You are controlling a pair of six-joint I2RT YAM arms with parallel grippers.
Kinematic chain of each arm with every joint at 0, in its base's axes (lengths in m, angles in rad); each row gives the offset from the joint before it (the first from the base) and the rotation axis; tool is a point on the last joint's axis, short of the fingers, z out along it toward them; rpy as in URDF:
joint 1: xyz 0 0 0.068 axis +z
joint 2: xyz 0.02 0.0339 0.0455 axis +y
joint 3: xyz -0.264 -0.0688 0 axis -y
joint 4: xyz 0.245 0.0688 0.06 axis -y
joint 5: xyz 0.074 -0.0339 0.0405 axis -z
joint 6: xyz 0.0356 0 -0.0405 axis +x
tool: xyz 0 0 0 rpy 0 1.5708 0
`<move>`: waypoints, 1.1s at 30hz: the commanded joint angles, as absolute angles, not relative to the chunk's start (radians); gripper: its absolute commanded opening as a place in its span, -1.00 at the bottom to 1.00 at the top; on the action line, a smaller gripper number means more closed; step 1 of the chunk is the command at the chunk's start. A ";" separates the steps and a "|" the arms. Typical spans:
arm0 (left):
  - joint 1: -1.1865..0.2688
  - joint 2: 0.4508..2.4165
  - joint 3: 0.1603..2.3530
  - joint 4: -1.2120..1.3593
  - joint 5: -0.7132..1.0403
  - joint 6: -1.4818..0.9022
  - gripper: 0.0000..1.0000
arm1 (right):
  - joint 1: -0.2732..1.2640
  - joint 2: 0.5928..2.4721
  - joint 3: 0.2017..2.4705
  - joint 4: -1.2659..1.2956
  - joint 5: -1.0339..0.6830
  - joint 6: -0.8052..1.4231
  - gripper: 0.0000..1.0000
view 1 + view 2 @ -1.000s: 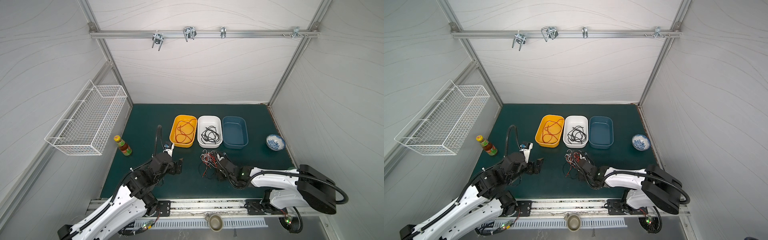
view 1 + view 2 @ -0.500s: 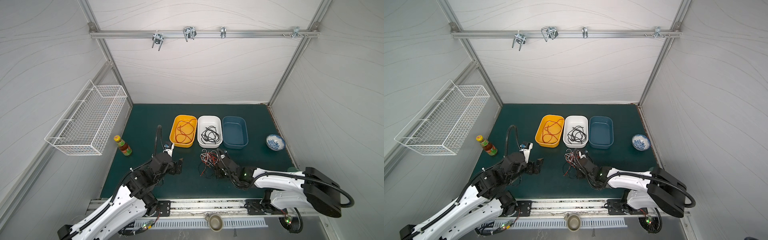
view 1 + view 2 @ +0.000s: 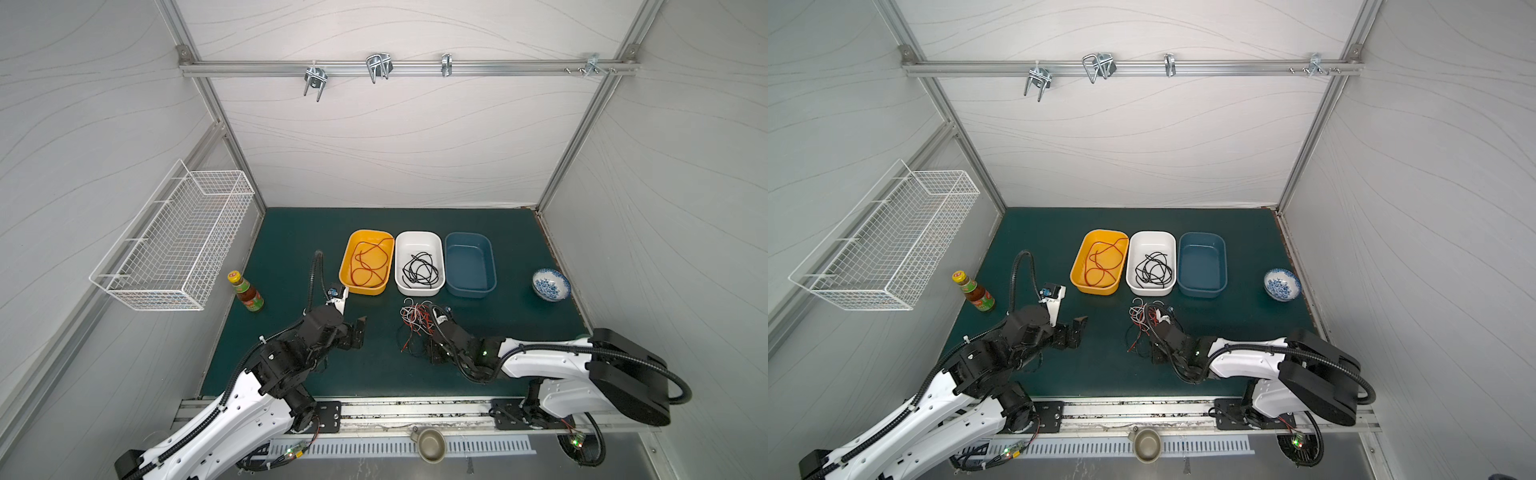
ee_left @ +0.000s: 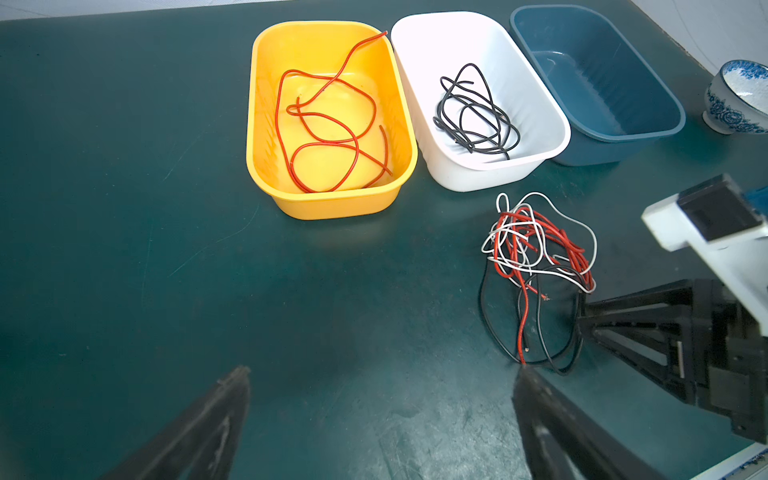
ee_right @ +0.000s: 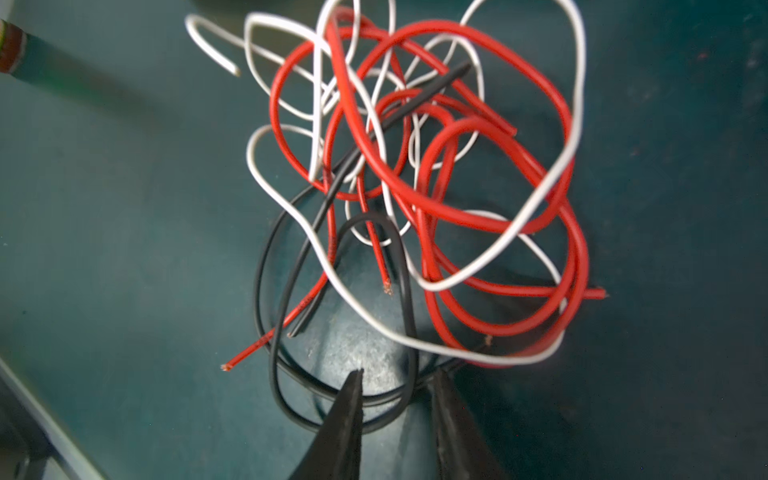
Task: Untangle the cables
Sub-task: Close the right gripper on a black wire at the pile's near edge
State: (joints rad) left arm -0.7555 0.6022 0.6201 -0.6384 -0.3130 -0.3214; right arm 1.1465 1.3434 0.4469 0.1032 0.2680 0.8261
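A tangle of red, white and black cables (image 3: 417,320) (image 3: 1145,318) (image 4: 536,245) (image 5: 415,166) lies on the green mat in front of the white bin. My right gripper (image 3: 429,348) (image 3: 1154,350) (image 5: 399,376) is low at the tangle's near edge. It is open by a narrow gap, and black cable loops cross between its fingertips (image 5: 353,386) unclamped. My left gripper (image 3: 355,330) (image 3: 1077,328) (image 4: 382,374) hovers wide open over bare mat, left of the tangle, holding nothing. One red cable (image 3: 368,266) lies in the yellow bin (image 3: 347,257). Black cable (image 3: 419,270) lies in the white bin (image 3: 417,235).
An empty blue bin (image 3: 492,270) stands right of the white bin. A blue-patterned bowl (image 3: 550,284) sits near the right wall and a sauce bottle (image 3: 246,291) near the left wall. A white wire basket (image 3: 174,245) hangs on the left wall.
My right arm has shifted slightly at the tangle's near edge, its jaws staying narrowly apart. The left arm and the bins have not moved.
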 commanded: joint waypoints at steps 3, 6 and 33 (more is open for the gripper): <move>-0.761 0.593 0.644 -0.620 -0.315 -0.322 0.99 | 1.156 1.393 0.470 0.136 0.298 0.860 -0.43; -0.761 0.592 0.643 -0.620 -0.316 -0.322 0.99 | 1.155 1.403 0.480 0.132 0.321 0.848 -0.46; -0.763 0.591 0.643 -0.619 -0.315 -0.322 0.99 | 1.157 1.107 0.559 -0.106 0.331 0.731 -1.00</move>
State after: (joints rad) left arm -0.7605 0.5964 0.6201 -0.6384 -0.3130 -0.3214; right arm 1.1484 1.1564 0.5251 -0.0288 0.3351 0.7601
